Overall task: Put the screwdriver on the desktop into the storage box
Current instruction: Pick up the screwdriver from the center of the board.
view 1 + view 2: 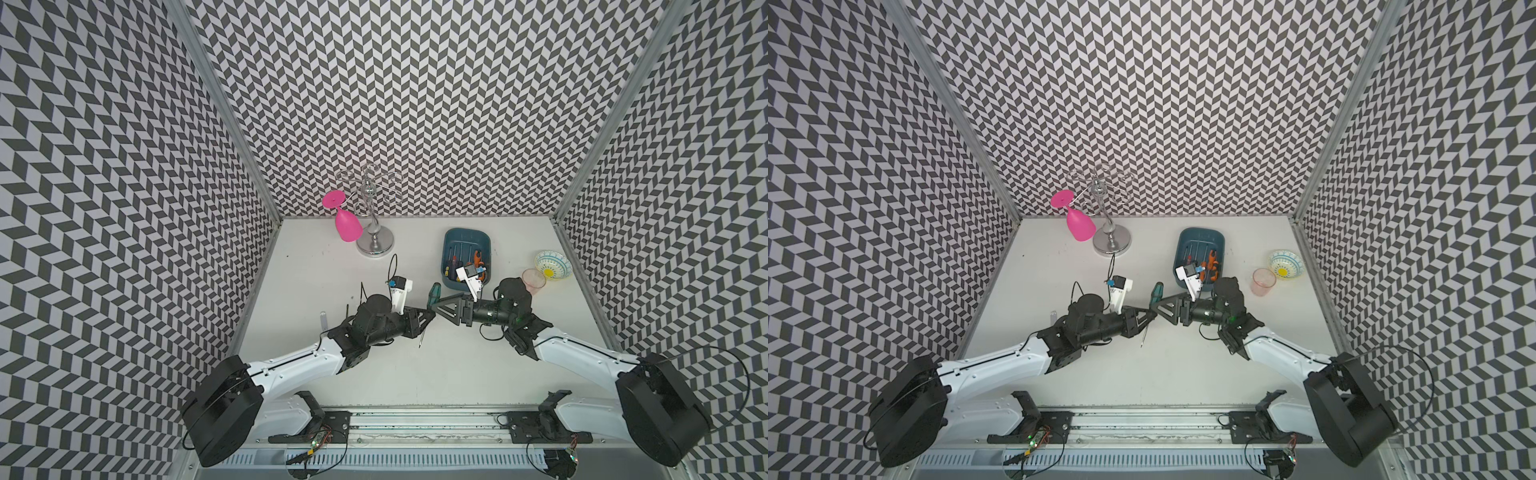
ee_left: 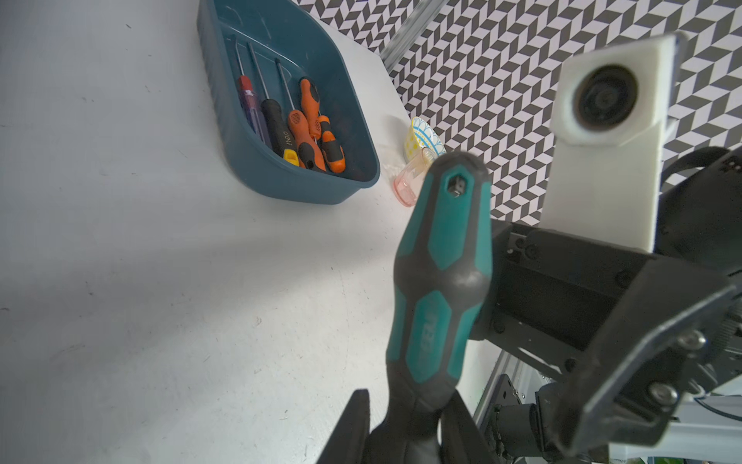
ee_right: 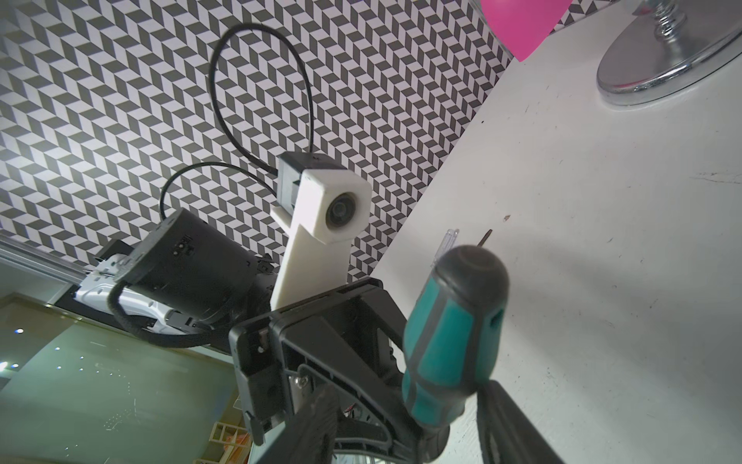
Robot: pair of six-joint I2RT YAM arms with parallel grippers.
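Note:
The screwdriver (image 1: 434,291) has a teal and grey handle and hangs above the desktop (image 1: 316,274), handle up and thin shaft pointing down toward the front. My left gripper (image 1: 428,318) is shut on its neck just below the handle; the left wrist view shows the screwdriver (image 2: 441,261) rising from the left gripper (image 2: 407,401). My right gripper (image 1: 433,308) faces it from the right, open, its fingers either side of the handle. In the right wrist view the screwdriver (image 3: 453,329) sits in the right gripper (image 3: 409,401), with a gap on one side. The teal-blue storage box (image 1: 467,237) lies behind the right arm.
Several screwdrivers (image 2: 297,124) lie in the storage box (image 2: 289,189). A pale pink cup (image 1: 533,279) and a patterned bowl (image 1: 552,264) stand right of it. At the back left, a pink goblet (image 1: 347,224) hangs from a chrome rack (image 1: 374,243).

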